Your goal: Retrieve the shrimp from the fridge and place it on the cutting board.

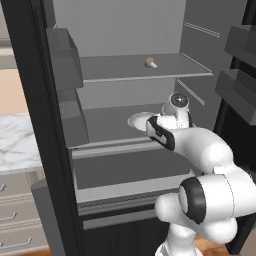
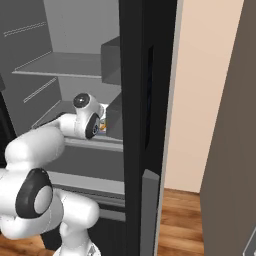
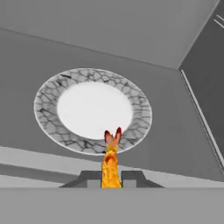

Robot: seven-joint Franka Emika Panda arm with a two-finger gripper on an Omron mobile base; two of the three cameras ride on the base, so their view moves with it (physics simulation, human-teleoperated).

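Note:
The open fridge (image 1: 130,67) has a black frame and grey shelves. My arm reaches onto its middle shelf (image 1: 105,127). My gripper (image 3: 111,179) is shut on the shrimp (image 3: 110,162), a small curved orange piece with its tail fins pointing away from me. The shrimp hangs just over the near rim of a round white plate (image 3: 50,118) with a grey crackled border, which lies on that shelf. In the right base view a speck of the orange shrimp (image 2: 103,127) shows beside my wrist. The cutting board is out of view.
A small beige mushroom-shaped object (image 1: 151,63) stands on the upper shelf. Grey door bins (image 1: 65,60) line the left door and others (image 1: 240,75) the right. A drawer (image 1: 125,170) sits under the middle shelf. A marble counter (image 1: 17,142) lies left of the fridge.

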